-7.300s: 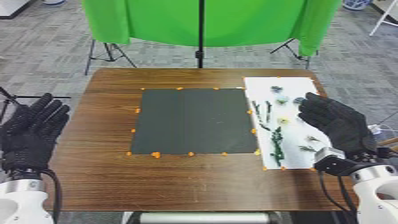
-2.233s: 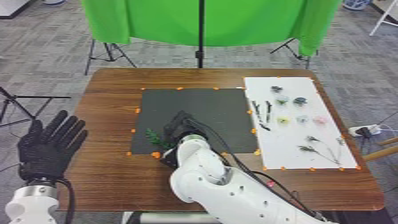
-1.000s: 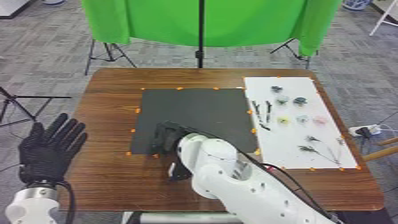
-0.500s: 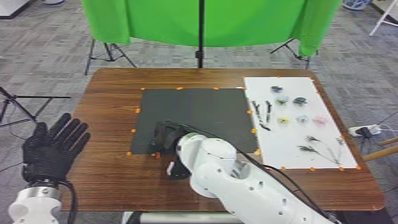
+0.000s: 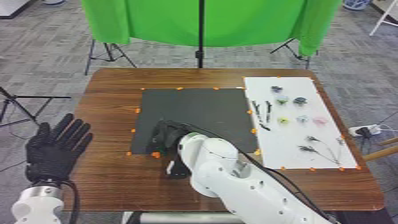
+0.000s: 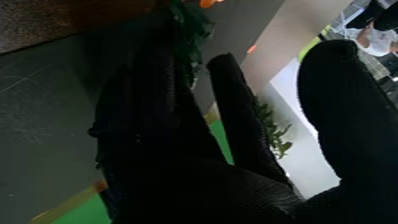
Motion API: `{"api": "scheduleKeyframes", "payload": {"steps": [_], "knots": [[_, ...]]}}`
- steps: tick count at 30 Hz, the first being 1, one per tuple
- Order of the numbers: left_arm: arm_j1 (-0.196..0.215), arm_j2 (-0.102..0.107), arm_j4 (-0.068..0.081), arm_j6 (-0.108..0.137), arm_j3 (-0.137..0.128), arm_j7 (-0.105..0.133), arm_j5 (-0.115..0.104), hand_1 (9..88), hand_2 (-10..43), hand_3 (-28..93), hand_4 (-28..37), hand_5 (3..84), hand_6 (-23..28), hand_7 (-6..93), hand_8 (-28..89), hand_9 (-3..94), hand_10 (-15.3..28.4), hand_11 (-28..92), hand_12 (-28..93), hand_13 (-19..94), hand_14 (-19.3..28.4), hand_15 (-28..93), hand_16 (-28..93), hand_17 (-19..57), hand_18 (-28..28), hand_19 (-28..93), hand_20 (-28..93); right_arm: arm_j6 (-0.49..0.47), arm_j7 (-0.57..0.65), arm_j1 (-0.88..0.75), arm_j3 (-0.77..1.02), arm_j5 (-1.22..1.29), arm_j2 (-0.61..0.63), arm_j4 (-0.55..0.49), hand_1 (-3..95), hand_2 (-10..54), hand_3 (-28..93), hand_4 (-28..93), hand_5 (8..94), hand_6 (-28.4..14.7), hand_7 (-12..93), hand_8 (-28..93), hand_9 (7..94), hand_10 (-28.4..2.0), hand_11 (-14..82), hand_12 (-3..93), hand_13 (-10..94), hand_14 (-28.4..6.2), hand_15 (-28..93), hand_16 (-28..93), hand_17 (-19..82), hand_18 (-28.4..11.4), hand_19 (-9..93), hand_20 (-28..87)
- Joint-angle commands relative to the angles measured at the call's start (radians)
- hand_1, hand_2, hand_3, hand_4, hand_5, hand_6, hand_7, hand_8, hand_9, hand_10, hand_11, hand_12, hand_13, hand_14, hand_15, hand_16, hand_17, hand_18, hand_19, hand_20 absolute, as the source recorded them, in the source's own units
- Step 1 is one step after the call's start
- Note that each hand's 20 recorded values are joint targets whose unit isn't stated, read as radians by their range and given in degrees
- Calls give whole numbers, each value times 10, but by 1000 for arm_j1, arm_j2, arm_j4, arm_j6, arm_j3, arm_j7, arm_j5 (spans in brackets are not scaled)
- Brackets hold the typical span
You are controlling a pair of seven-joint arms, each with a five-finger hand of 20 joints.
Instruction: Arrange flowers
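Small flowers (image 5: 300, 101) and dark twigs (image 5: 268, 111) on a white sheet (image 5: 289, 145).

My right arm (image 5: 218, 167) slants in from the near right toward the left, its black-gloved right hand (image 5: 167, 137) low at near left of center. Up close, the right hand (image 6: 195, 187) shows its fingers extended, thumb (image 6: 333, 85) set apart from them. At far left of my reach, my left arm (image 5: 37, 206) holds the left hand (image 5: 53, 156) with fingers straight and spread, pointing toward the far side.
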Motion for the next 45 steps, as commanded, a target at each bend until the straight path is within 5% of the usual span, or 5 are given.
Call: {"api": "scheduleKeyframes", "payload": {"steps": [1, 14, 21, 30, 45], "knots": [[5, 1, 9, 11, 4, -19, 4, 258, 134, 736, -283, 450, 95, 143, -84, 374, 159, 184, 125, 274, 151, 300, -41, -35, 135, 244, 132, 23, -7, -24, 3, -8, 2, 17, 293, -44, 788, -201, 490, -38, 94, -103, 380, -251, 153, 185, 370, -236, 738, 181, 198, -264, 802, 399], [34, -25, -6, -3, -24, 8, -3, 261, 134, 740, -283, 449, 95, 143, -84, 373, 159, 185, 126, 274, 152, 300, -42, -35, 135, 243, 132, 102, -21, -52, 117, 63, 73, -98, 296, -49, 786, -201, 489, -13, 98, -115, 338, -265, 86, 155, 352, -236, 661, 145, 198, -265, 800, 388], [2, -41, 0, -26, -14, 17, 23, 261, 134, 741, -283, 449, 94, 143, -84, 372, 159, 183, 125, 274, 152, 299, -42, -35, 135, 243, 132, 127, -45, -182, 332, 92, 207, -234, 305, -69, 781, -204, 572, -15, 106, -118, 322, -281, 51, 114, 369, -229, 542, 129, 199, -263, 797, 378], [-5, -55, -1, -78, 1, 44, 21, 260, 130, 740, -283, 446, 93, 142, -84, 372, 159, 183, 126, 274, 150, 294, -40, -35, 135, 239, 130, 249, 37, -454, 686, -22, 447, -339, 337, -83, 768, -220, 521, -84, 99, -101, 462, -230, 121, 137, 450, -201, 564, 148, 206, -256, 785, 367], [31, -61, -16, -70, -18, 65, 15, 260, 128, 739, -283, 446, 93, 142, -83, 373, 157, 180, 126, 276, 148, 291, -38, -34, 135, 237, 132, 234, 113, -923, 1128, -157, 534, -371, 374, -95, 772, -279, 560, -78, 120, -107, 518, -200, 166, 157, 443, -190, 617, 168, 210, -246, 791, 361]]}}
